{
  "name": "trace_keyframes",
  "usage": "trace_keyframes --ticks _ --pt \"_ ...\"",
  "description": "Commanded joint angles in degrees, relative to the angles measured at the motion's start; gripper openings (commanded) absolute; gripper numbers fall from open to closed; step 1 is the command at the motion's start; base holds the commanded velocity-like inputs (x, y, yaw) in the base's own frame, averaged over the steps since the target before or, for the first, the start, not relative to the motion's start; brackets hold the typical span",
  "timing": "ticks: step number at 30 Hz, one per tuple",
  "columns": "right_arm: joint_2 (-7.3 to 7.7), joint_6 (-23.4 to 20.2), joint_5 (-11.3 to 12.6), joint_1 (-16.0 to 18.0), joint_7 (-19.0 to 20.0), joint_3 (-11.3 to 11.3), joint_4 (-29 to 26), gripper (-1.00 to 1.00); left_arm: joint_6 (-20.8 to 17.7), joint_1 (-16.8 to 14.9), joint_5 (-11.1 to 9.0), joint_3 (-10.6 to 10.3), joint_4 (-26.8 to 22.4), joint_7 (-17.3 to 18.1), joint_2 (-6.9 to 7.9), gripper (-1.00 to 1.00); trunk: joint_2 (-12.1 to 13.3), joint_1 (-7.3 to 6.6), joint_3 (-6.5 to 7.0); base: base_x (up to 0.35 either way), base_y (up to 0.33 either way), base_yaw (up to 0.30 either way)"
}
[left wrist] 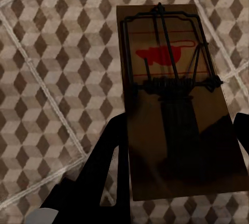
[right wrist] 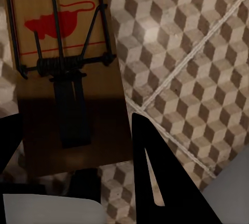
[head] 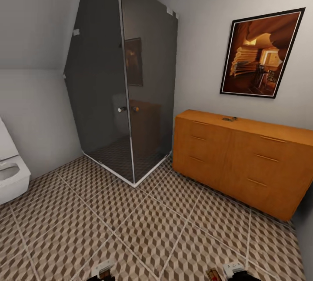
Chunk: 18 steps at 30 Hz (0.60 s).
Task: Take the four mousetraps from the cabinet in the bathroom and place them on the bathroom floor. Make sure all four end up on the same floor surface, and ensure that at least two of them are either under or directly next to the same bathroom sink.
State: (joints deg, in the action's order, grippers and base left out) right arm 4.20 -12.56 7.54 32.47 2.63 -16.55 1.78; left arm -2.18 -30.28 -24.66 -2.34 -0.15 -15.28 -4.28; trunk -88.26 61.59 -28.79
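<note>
The bathroom floor (head: 143, 229) is laid in large square tiles printed with a brown, beige and grey cube pattern, crossed by pale grout lines. Against the grey wall stands the low, wide orange-brown wooden cabinet (head: 243, 165), flat-fronted with slim handles; a small dark object (head: 229, 118), too small to make out, lies on its top. Above it hangs a black-framed picture in warm amber tones (head: 261, 55). A smoked-glass shower enclosure with a white base rim (head: 126, 85) fills the corner, and a glossy white ceramic fixture (head: 11, 174) shows at the left edge.

The left gripper (left wrist: 181, 146) pinches a flat rectangular tan wooden mousetrap with dark wire spring and red mouse mark (left wrist: 174, 99) between its black fingers (left wrist: 111, 156), above the tiles. The right gripper (right wrist: 72, 130) likewise clamps a second, matching tan wooden mousetrap (right wrist: 65, 63), its dark wedge-shaped finger (right wrist: 155, 167) touching the board's edge, also over the floor.
</note>
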Motion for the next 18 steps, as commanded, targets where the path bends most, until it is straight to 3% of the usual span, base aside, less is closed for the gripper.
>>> trace_keyframes --ticks 1,18 --pt "0.02 -0.1 0.8 0.1 0.3 -0.5 0.1 -1.00 -0.2 0.0 -0.1 -0.3 0.0 -0.4 -0.03 -1.00 0.0 0.00 -0.06 0.000 0.000 0.275" --pt "0.15 -0.2 0.8 0.1 0.4 -0.5 0.1 -1.00 0.0 0.0 -0.1 -0.3 0.0 -0.4 -0.03 -1.00 0.0 0.00 -0.06 0.000 0.000 0.277"
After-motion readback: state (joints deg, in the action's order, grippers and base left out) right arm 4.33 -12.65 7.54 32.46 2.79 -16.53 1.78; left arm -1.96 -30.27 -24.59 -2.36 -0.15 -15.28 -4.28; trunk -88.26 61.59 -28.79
